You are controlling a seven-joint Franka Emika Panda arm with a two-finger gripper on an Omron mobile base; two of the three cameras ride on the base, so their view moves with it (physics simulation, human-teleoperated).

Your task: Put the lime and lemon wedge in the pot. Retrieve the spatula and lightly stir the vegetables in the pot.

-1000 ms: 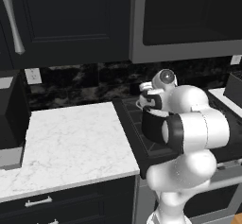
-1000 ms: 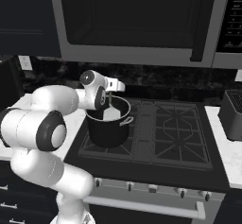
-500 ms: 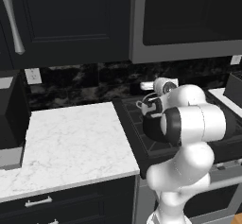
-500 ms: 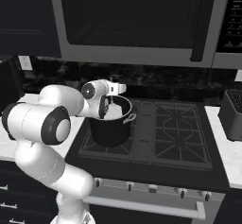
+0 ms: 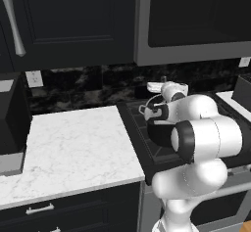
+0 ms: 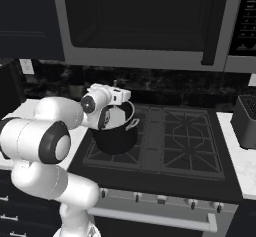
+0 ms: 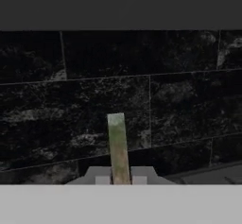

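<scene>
Hand (image 7: 121,180) clenched on the spatula handle (image 7: 118,147)

Hand view shows the greenish handle rising between the fingers toward the dark tiled backsplash (image 7: 179,100); right base view shows the hand above the black pot (image 6: 116,137) on the stove (image 6: 175,141). Since a second ago the wrist has swung farther over the pot.

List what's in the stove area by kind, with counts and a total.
Pot: 1, black, on the front-left burner
Spatula: 1, clamped in the shut pincer
Slotted-top box: 1, dark grey, on the counter right of the stove
Total: 3
</scene>
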